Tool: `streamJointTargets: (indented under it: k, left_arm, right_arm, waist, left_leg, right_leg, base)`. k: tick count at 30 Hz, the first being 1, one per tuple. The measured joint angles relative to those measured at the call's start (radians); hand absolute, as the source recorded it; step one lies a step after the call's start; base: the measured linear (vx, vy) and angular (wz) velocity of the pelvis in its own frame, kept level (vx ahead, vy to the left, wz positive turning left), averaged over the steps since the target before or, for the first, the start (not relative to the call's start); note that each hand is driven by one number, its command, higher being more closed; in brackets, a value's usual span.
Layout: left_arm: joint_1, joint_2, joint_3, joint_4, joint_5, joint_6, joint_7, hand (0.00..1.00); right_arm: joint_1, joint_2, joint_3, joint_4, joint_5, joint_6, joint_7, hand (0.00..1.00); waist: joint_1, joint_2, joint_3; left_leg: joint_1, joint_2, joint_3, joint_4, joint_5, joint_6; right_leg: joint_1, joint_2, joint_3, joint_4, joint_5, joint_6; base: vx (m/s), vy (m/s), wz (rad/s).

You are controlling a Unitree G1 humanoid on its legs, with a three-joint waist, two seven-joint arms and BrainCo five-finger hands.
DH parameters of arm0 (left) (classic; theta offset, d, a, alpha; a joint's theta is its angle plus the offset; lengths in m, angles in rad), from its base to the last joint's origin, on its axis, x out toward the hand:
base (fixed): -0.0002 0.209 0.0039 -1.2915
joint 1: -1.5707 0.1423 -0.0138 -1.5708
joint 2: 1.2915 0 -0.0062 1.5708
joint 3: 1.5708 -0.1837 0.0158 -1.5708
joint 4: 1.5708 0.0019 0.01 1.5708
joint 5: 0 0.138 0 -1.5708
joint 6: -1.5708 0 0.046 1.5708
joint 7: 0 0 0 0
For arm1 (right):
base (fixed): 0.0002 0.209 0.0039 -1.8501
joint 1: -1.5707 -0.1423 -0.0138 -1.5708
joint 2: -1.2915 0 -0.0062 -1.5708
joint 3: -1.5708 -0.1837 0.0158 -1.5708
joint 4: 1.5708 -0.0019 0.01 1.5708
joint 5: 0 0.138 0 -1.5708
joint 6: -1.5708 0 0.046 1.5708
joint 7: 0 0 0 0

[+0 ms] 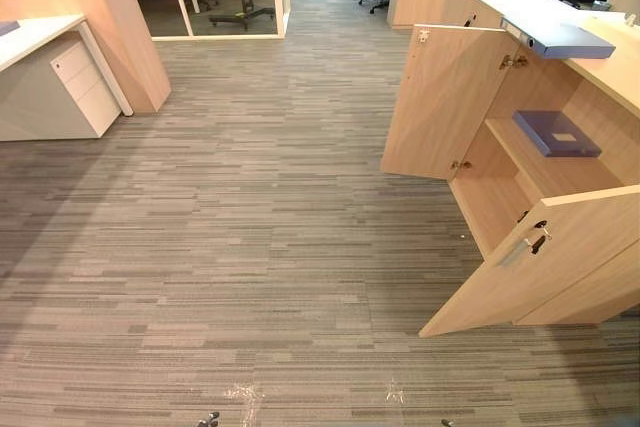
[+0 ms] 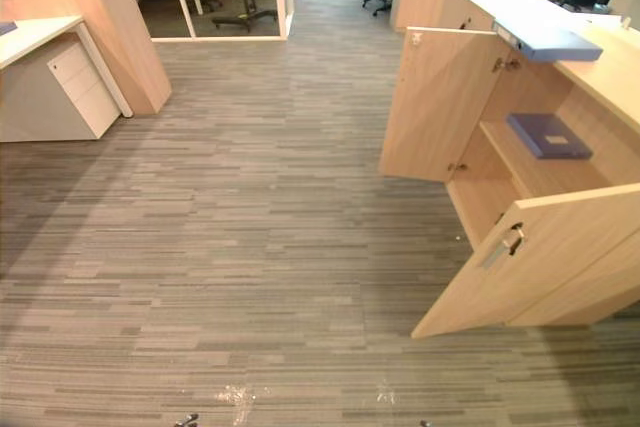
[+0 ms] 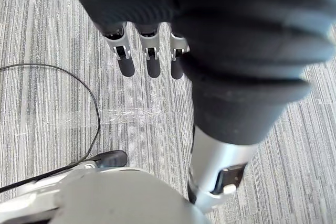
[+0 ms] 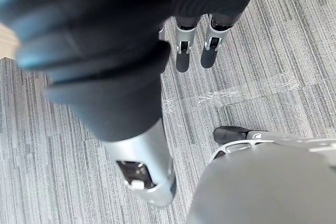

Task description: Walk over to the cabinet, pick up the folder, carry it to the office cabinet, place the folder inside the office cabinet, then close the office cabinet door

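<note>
**Two blue folders, two open doors, both hands hanging loose**

So there are two folders here. One blue folder [image 1: 557, 133] lies flat on the shelf [image 1: 565, 177] inside the office cabinet [image 1: 612, 75], which stands off to my right. The second blue folder [image 1: 560, 41] lies up on the cabinet's top, right above the opening, with its end poking out past the front edge. Neither one is in my hands.

Both cabinet doors are swung wide open. The far door [image 1: 440, 97] stands out into the room, and the near door [image 1: 570, 267], closer to me, has a metal handle [image 1: 537, 239] near its top edge.

My left hand [image 3: 152, 61] hangs over the grey striped carpet [image 1: 250, 247] with its fingers straight and side by side, gripping nothing. My right hand [image 4: 184, 51] is the same: fingers straight, pointing down at the floor.

On the carpet just in front of me are two scuffed tape marks [image 1: 243, 397]. Way over on my left there's one white drawer unit [image 1: 75, 87] tucked under a desk [image 1: 30, 32].
</note>
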Motion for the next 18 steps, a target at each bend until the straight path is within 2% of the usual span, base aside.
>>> streamJointTargets:
  k: [7, 18]
  left_arm:
    - [0.003, 0.002, 0.010, 0.000, -0.069, 0.000, -0.027, 0.00]
    - [0.005, -0.001, 0.022, 0.000, -0.070, 0.000, -0.033, 0.00]
  right_arm:
    - [-0.017, 0.001, -0.001, 0.000, 0.000, 0.000, 0.003, 0.00]
    - [-0.018, 0.005, -0.025, -0.001, 0.000, 0.000, 0.011, 0.00]
  waist:
    - [0.000, -0.001, 0.009]
    - [0.000, -0.002, 0.010]
  left_leg:
    - [0.002, 0.000, 0.002, -0.007, 0.000, 0.000]
    - [0.018, 0.000, 0.002, -0.009, 0.000, 0.000]
  right_leg:
    - [-0.001, 0.000, 0.000, 0.000, -0.004, 0.007]
    - [0.013, 0.000, -0.001, 0.000, -0.004, 0.006]
  base:
    - [0.00, 0.000, 0.00]
    - [0.00, -0.001, 0.00]
